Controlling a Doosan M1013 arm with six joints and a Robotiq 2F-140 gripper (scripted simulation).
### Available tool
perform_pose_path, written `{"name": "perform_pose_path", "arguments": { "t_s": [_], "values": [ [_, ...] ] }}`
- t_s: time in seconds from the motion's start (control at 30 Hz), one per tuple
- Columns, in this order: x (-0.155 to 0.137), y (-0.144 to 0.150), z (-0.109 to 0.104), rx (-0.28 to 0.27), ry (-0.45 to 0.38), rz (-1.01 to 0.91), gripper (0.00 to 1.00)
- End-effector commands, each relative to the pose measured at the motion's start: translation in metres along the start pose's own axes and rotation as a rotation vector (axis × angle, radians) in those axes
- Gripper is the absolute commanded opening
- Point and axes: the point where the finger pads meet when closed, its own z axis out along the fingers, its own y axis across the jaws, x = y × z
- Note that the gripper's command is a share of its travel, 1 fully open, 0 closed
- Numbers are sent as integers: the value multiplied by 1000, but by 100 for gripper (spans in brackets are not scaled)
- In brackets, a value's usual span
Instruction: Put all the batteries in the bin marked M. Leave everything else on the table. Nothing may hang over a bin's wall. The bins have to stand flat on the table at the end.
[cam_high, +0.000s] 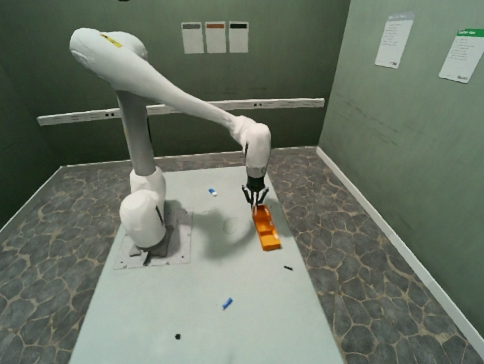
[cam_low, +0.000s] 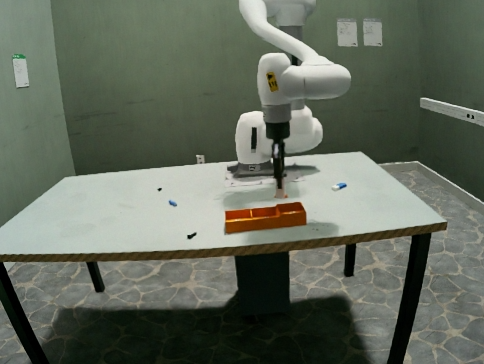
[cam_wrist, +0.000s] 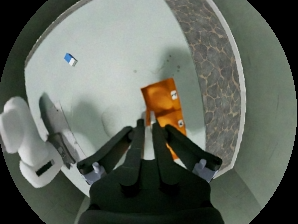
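My gripper (cam_high: 255, 205) (cam_low: 280, 189) (cam_wrist: 148, 117) is shut on a small pale and orange thing (cam_low: 281, 192), perhaps a battery; its kind is not clear. It is held above the table, beside the far end of the bins in the top view and behind them in the exterior view. The orange bins (cam_high: 271, 246) (cam_low: 265, 223) (cam_wrist: 160, 85) form one row of three compartments and stand flat. Their wall labels are too small to read. No contents can be made out, and part of the row is hidden by the fingers in the wrist view.
A blue and white block (cam_high: 213, 192) (cam_low: 339, 186) (cam_wrist: 70, 59) lies beyond the bins. A blue piece (cam_high: 227, 303) (cam_low: 172, 203), a thin black piece (cam_high: 288, 268) (cam_low: 192, 235) and a small black piece (cam_high: 178, 336) (cam_low: 159, 189) lie on the other side. The bins stand near the table's long edge.
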Motion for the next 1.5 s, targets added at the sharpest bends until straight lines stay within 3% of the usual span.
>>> {"name": "perform_pose_path", "arguments": {
  "t_s": [0.0, 0.17, 0.37, 0.9, 1.47],
  "values": [
    [-17, 20, 0, 1, 6, -157, 12],
    [-29, 33, 0, 1, 7, -306, 12],
    [-48, 56, 0, 1, 7, -306, 12],
    [-47, 54, 0, 1, 7, -306, 12],
    [-46, 54, 30, 1, 7, -306, 12]
  ]
}}
